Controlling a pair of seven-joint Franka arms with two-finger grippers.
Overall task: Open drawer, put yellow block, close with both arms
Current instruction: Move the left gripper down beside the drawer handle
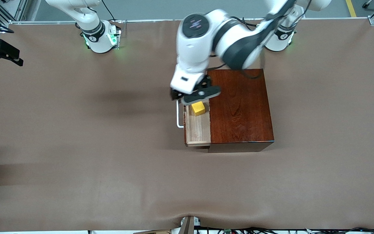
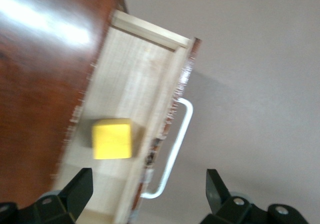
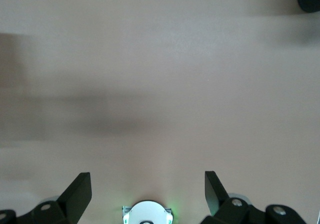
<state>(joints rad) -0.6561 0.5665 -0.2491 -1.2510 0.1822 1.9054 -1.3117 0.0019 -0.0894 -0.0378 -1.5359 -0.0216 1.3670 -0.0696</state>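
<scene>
Inside the pulled-out drawer (image 1: 197, 127) your yellow block (image 1: 198, 108) already rests on the pale tray floor, so the left tool (image 1: 195, 94) hangs just above it with jaws spread and nothing held. The white handle (image 1: 179, 113) points toward the right arm's end, free for pushing. Your right tool (image 3: 147, 194), released too, waits over bare worktop (image 1: 76, 146).

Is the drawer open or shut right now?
Open. The drawer is pulled out of the wooden box, its pale tray exposed with the yellow block lying inside, under the open left claw.
</scene>
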